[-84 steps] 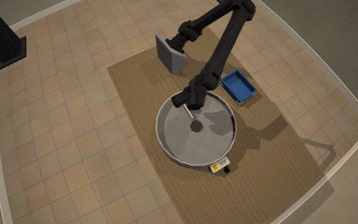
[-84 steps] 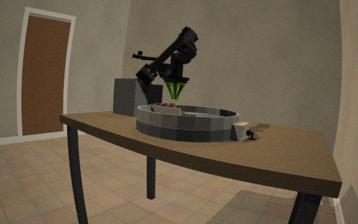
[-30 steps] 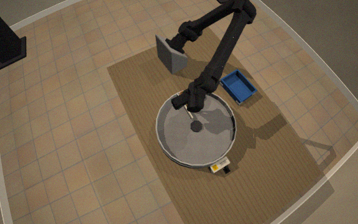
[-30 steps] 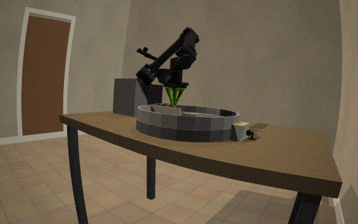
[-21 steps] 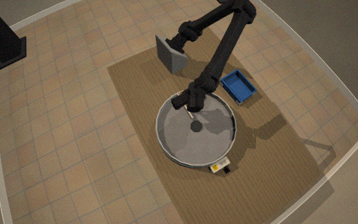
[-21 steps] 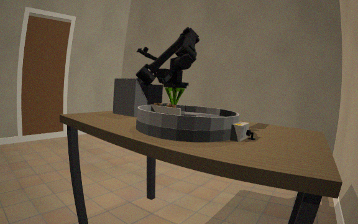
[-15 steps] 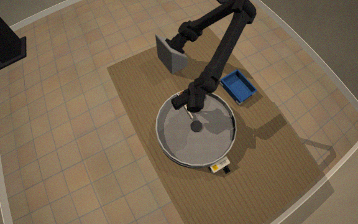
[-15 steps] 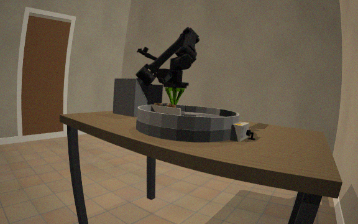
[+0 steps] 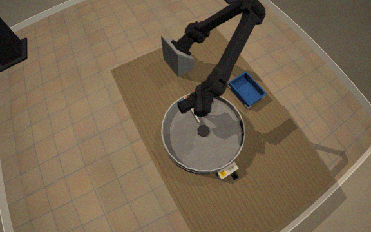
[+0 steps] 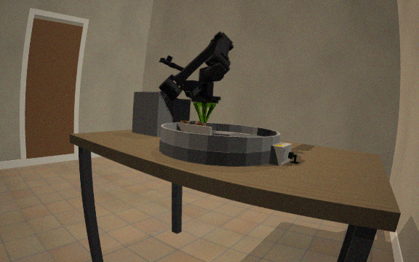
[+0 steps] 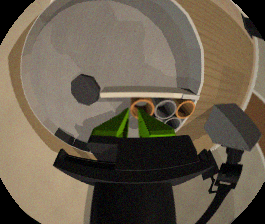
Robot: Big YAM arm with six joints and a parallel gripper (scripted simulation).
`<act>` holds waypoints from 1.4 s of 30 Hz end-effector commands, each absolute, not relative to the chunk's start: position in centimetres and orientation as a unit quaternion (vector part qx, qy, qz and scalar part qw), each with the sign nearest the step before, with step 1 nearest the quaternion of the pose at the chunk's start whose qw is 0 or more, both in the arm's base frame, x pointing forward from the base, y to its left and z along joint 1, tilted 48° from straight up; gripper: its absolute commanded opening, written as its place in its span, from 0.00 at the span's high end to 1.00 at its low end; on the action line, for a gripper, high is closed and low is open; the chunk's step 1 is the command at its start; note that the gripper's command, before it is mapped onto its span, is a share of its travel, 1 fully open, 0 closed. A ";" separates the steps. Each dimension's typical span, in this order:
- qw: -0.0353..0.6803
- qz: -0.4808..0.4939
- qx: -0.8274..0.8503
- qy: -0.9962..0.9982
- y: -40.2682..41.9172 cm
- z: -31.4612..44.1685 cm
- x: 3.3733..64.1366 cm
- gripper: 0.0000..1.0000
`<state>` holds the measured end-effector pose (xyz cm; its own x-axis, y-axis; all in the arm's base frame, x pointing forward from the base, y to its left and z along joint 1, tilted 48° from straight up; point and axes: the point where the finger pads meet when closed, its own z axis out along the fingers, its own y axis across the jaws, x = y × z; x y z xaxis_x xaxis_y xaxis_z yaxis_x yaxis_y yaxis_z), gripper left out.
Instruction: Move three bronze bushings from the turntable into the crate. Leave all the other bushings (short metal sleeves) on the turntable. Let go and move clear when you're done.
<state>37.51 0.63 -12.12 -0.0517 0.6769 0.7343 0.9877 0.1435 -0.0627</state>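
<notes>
Gripper [image 10: 204, 122] [image 11: 133, 111]: narrowly open, nothing held | bronze bushing [image 11: 153, 108]: at fingertips | grey bushing [image 11: 157, 108], another bronze bushing [image 11: 193, 108]: right of fingertips in wrist view

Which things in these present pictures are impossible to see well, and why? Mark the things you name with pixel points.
- Hand's [image 10: 204, 121] [image 11: 134, 111] fingertips, top view: hidden under the arm.
- Bushings' lower ends, wrist view: hidden by their rims and the divider.
- Crate [image 9: 247, 90], exterior view: not visible, probably behind the turntable [image 9: 189, 154] [image 10: 220, 145] [image 11: 103, 45].
- Label text, top view: too small.

My table [image 9: 269, 171] [image 10: 231, 185] [image 11: 228, 55] carries the turntable [image 9: 243, 132] [image 10: 218, 145] [image 11: 202, 60] below the tool [image 10: 204, 121] [image 11: 133, 111], with the blue crate [image 9: 247, 90] nearby.
</notes>
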 end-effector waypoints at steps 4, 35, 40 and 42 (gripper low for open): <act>0.314 -0.244 -0.606 -0.690 0.8 -11.1 38.7 0.86; 0.316 -0.243 -0.607 -0.687 0.8 -11.3 38.4 0.86; 0.316 -0.243 -0.607 -0.687 0.8 -11.3 38.4 0.86; 0.316 -0.243 -0.607 -0.687 0.8 -11.3 38.4 0.86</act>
<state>37.55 0.66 -12.03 -0.0526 0.6772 0.7339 0.9876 0.1440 -0.0620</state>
